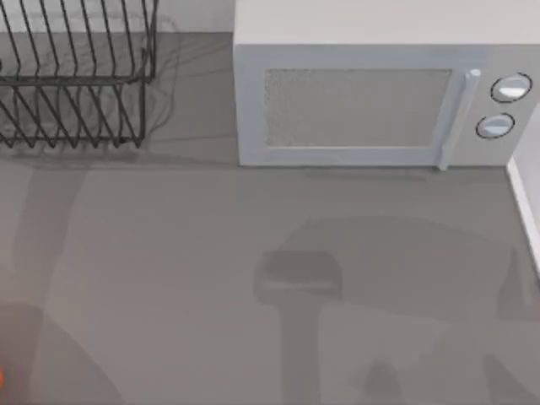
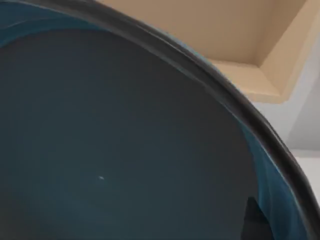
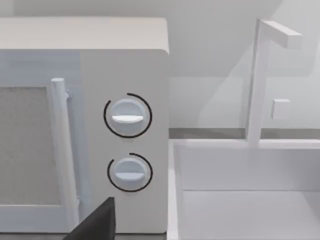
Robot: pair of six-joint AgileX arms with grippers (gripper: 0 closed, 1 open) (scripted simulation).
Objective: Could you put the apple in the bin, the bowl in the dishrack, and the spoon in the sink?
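Up close in the left wrist view, the deep teal-blue glazed bowl (image 2: 125, 140) looks rigid, slick, breakable; I'd pinch its rim. Can't tell either gripper's state.

The grey desk (image 1: 169, 270) carries a black wire dishrack (image 1: 76, 76) at eleven o'clock and a white microwave (image 1: 371, 93) at one o'clock, its door facing the middle. At three o'clock the white sink (image 1: 527, 202) meets the desk's edge, just beside the microwave. A sliver of red-orange shows at eight o'clock; what it is cannot be told.
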